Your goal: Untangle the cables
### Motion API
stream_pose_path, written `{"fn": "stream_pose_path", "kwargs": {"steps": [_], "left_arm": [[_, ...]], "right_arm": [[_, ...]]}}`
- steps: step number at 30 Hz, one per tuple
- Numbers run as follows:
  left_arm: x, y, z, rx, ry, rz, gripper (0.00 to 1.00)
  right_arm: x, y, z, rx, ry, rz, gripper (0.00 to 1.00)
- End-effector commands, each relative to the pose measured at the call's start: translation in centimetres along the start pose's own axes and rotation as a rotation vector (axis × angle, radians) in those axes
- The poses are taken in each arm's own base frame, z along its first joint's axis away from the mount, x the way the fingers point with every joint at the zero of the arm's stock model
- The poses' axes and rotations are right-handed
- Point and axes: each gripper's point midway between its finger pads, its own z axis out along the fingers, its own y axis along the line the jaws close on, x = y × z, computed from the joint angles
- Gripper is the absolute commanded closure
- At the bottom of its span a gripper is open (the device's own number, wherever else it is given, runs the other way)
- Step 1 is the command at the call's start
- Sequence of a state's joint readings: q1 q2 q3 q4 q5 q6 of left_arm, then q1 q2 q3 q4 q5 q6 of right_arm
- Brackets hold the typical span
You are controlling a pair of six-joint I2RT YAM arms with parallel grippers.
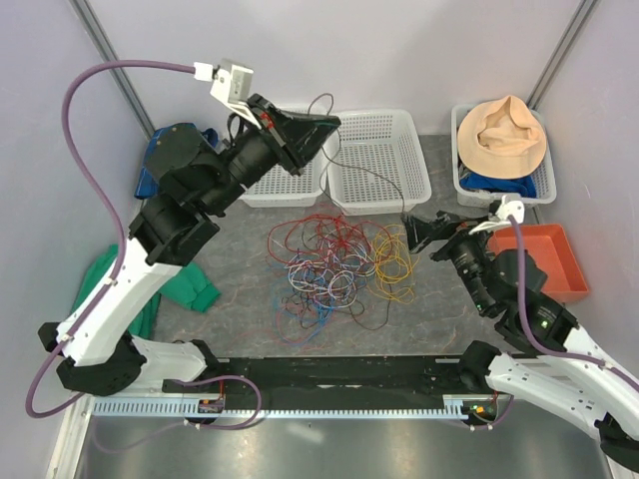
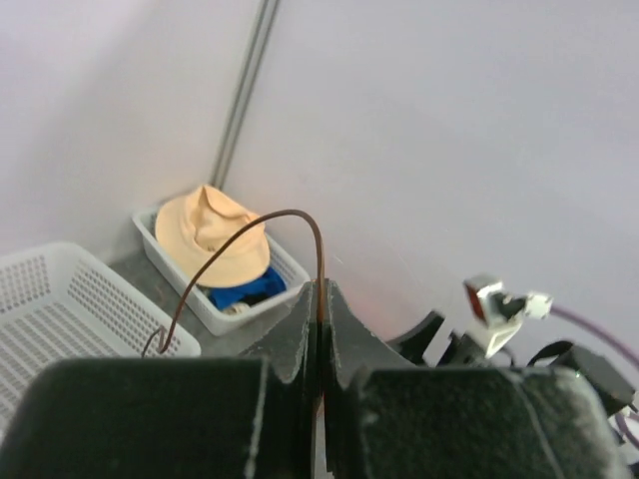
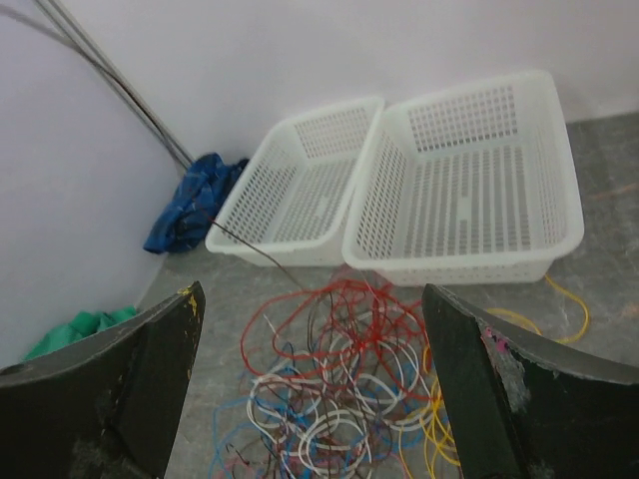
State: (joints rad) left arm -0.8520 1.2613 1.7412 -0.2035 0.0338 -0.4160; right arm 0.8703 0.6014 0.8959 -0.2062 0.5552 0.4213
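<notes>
Dark brown cable (image 2: 290, 212) is pinched between the closed fingers of the left hand (image 1: 329, 124), which is raised above the far left white basket (image 1: 278, 186). From the grip the strand arcs upward in a small loop. In the top view it runs down across the middle white basket (image 1: 384, 165) toward the right side of the heap. The other cables (image 1: 334, 261) lie in 1 tangled heap on the grey surface (image 1: 245, 249) just in front of those 2 baskets: red loops at the back, white, blue and purple coils in the middle and on the near side, yellow ones on the right. The right hand (image 1: 410, 233) sits just right of the yellow loops, its 2 fingers spread wide with nothing between them. A 3rd basket (image 1: 469, 196) at the far right holds a tan hat (image 1: 504, 135) over something blue, and an orange tray (image 1: 554, 261) sits in front of it. Green cloth (image 1: 190, 284) lies left of the heap, and a blue cloth (image 1: 155, 165) is bunched against the left wall.
</notes>
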Motion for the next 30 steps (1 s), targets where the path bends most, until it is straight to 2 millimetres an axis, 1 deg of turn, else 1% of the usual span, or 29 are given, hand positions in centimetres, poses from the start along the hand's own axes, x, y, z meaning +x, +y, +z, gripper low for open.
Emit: {"fn": "stream_pose_path", "kwargs": {"steps": [1,2,3,4,5,6,8,9,10,11,12,13,14,15,16,17,18,19,20,21,22,23,25,26,28,29,30], "left_arm": [[-2.2,1.2,0.1,-0.086,-0.025,0.091,0.98],[-3.3,1.5,-0.1,-0.121,-0.049,0.109,0.98],[-3.1,2.2,0.5,-0.149,-0.041,0.118,0.98],[-3.3,2.6,0.6,-0.174,-0.043,0.128,0.98],[-3.7,3.6,0.5,-0.230,-0.045,0.147,0.98],[-3.4,4.8,1.0,-0.273,-0.038,0.155,0.98],[-3.9,6.3,1.0,-0.332,-0.045,0.156,0.98],[-4.4,7.5,0.8,-0.369,-0.057,0.162,0.98],[-4.7,8.3,0.9,-0.393,-0.067,0.163,0.98],[-5.7,8.8,0.7,-0.410,-0.091,0.158,0.98],[-6.6,10.0,0.5,-0.443,-0.111,0.166,0.98],[-6.9,10.8,0.8,-0.461,-0.117,0.170,0.98],[-8.3,10.8,0.7,-0.463,-0.152,0.171,0.98],[-9.3,11.7,0.6,-0.484,-0.171,0.178,0.98],[-10.1,11.9,1.0,-0.482,-0.189,0.179,0.98],[-10.9,12.6,1.0,-0.495,-0.204,0.188,0.98],[-11.5,12.9,1.1,-0.500,-0.220,0.192,0.98],[-12.8,12.7,1.1,-0.494,-0.251,0.201,0.98],[-12.8,14.0,1.7,-0.514,-0.248,0.208,0.98],[-13.0,14.5,2.0,-0.518,-0.253,0.209,0.98],[-14.1,14.5,2.0,-0.512,-0.284,0.211,0.98],[-14.1,15.8,2.6,-0.524,-0.285,0.216,0.98],[-14.9,16.4,2.9,-0.515,-0.322,0.213,0.98],[-14.7,17.9,3.3,-0.534,-0.319,0.216,0.98],[-14.5,19.4,4.1,-0.541,-0.326,0.225,0.98],[-14.4,20.6,4.2,-0.557,-0.322,0.229,0.98],[-12.9,22.6,5.3,-0.569,-0.291,0.222,0.98]], "right_arm": [[3.4,-0.9,0.4,0.027,0.063,0.030,0.02],[4.0,-0.7,0.4,0.016,0.081,0.044,0.02],[4.9,-0.9,0.5,0.017,0.099,0.043,0.02],[5.3,-0.8,0.4,0.010,0.105,0.046,0.02],[5.5,-0.8,0.4,0.008,0.108,0.053,0.03],[5.8,-1.0,0.4,0.012,0.115,0.050,0.03],[5.7,-1.1,0.3,0.011,0.108,0.049,0.03],[5.6,-1.1,0.3,0.012,0.107,0.042,0.02],[5.4,-1.1,0.2,0.010,0.104,0.038,0.02],[5.4,-1.2,0.2,0.012,0.104,0.034,0.02],[5.4,-1.2,0.2,0.009,0.106,0.027,0.03],[5.4,-1.2,0.1,0.008,0.107,0.024,0.02],[5.5,-1.2,0.1,0.008,0.110,0.020,0.02],[5.7,-1.2,0.1,0.007,0.115,0.016,0.02],[5.9,-1.3,0.2,0.009,0.120,0.010,0.02],[6.2,-1.3,0.3,0.009,0.126,0.008,0.02],[6.3,-1.2,0.3,0.008,0.128,0.006,0.02],[6.4,-1.3,0.4,0.010,0.133,-0.001,0.02],[6.6,-1.3,0.5,0.010,0.137,-0.004,0.02],[6.7,-1.1,0.6,0.005,0.140,-0.006,0.02],[6.9,-1.0,0.7,-0.001,0.147,-0.011,0.02],[7.0,-0.9,0.8,-0.003,0.150,-0.015,0.02],[7.2,-0.8,1.0,-0.007,0.155,-0.021,0.02],[7.3,-0.6,1.1,-0.014,0.160,-0.022,0.02],[7.7,-0.4,1.2,-0.020,0.171,-0.027,0.02],[8.0,-0.4,1.3,-0.022,0.178,-0.031,0.02],[8.3,-0.4,1.5,-0.022,0.183,-0.033,0.02]]}}
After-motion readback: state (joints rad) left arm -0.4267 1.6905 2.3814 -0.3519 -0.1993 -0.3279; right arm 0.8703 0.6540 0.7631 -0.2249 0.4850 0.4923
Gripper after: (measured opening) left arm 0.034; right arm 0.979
